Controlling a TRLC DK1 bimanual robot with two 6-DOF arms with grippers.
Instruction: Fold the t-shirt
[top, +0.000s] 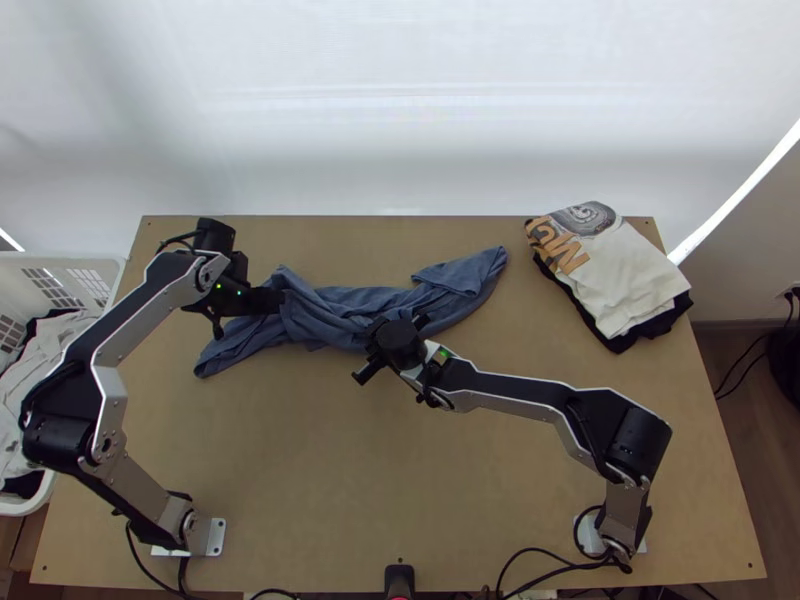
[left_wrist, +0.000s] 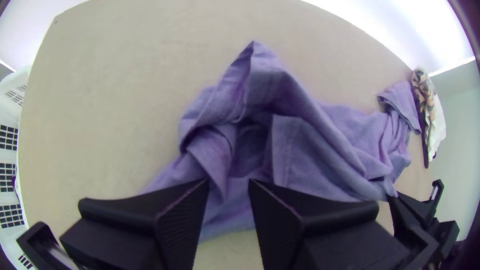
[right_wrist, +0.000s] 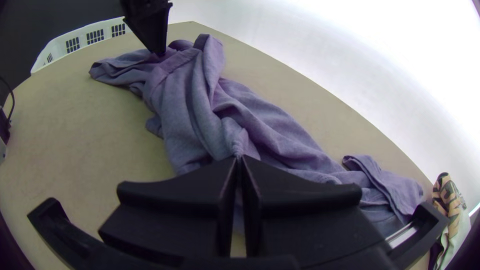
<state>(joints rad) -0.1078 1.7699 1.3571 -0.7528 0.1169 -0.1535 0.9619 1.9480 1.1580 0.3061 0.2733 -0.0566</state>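
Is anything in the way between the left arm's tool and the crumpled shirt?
No, nothing I can see. The left tool has its fingers apart right at the bunched shirt, with cloth showing in the gap. The other clothes lie off to the right.

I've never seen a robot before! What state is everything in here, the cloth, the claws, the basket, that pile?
Blue t-shirt: bunched, not folded.
Left gripper: open, at the shirt's left part.
Right gripper: shut on the shirt's near edge, around the middle.
Basket: holding clothes.
Pile of clothes: stacked, light over dark.
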